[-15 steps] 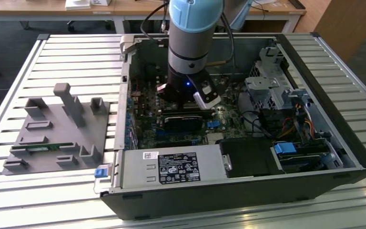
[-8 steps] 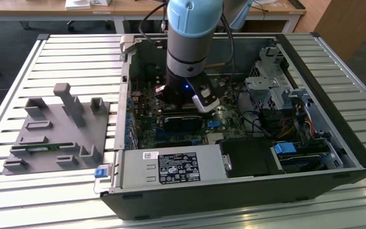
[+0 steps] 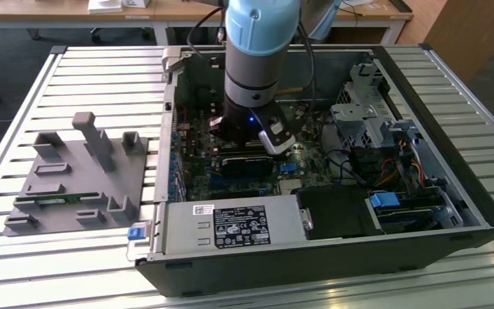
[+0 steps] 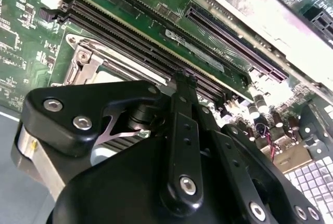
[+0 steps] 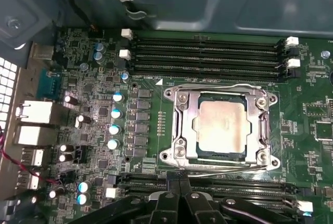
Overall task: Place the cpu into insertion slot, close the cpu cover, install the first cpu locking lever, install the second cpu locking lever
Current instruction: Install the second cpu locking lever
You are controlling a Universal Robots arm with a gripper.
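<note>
Exterior view, arm: the robot arm [image 3: 260, 58] reaches down into the open computer case [image 3: 333, 257], which lies on a slatted table [image 3: 75, 77].
Exterior view, gripper: the gripper [image 3: 269, 149] hangs just over the motherboard [image 3: 238, 183], near the middle of the case.
Exterior view, surroundings: a grey fixture tray [image 3: 75, 180] sits on the table at the exterior view's left, apart from the case.
First wrist view, cpu: the cpu [image 5: 223, 128] lies flat in the socket, its pale metal top showing through the window of the cpu cover [image 5: 183, 110].
First wrist view, cover: the silvery frame lies down around the chip.
First wrist view, lever: a thin wire lever [image 5: 223, 168] runs along the socket edge nearest the gripper's tips [image 5: 179, 180].
First wrist view, tool state: the fingertips meet in a narrow close right at that lever; whether they pinch it I cannot tell.
Second wrist view, gripper: the black gripper linkage [image 4: 184, 130] stands over the memory slots [image 4: 140, 47].
</note>
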